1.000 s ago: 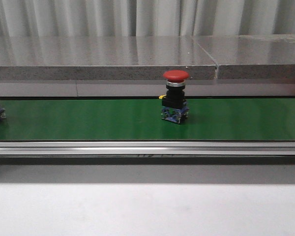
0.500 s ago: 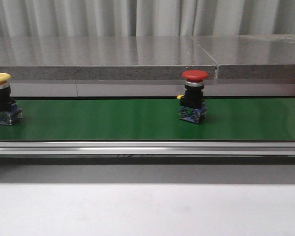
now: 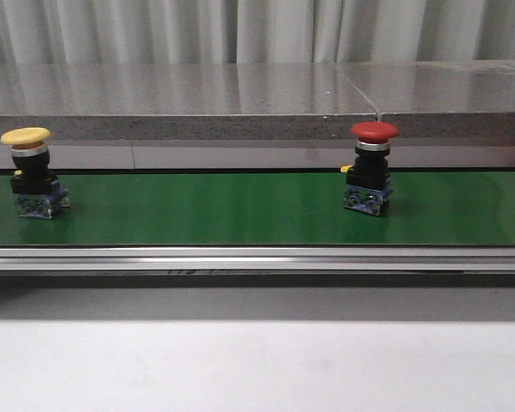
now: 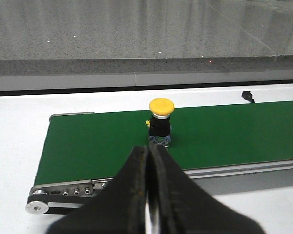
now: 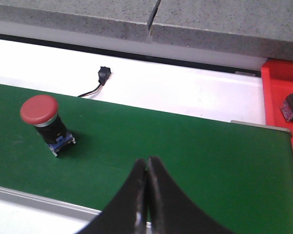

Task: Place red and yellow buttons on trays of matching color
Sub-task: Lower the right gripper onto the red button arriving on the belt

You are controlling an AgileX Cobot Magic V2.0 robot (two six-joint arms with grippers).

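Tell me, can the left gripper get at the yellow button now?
Probably yes. The yellow button stands upright and alone on the belt, nothing lying between it and the left gripper. The gripper is shut and must open first.

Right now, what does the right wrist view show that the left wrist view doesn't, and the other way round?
Only the right wrist view shows the red button standing on the belt and the red tray beyond the belt's end with a couple of buttons already in it. Only the left wrist view shows the yellow button and the belt's roller end. Both show the green belt, the grey stone ledge behind it, and a shut claw holding nothing.
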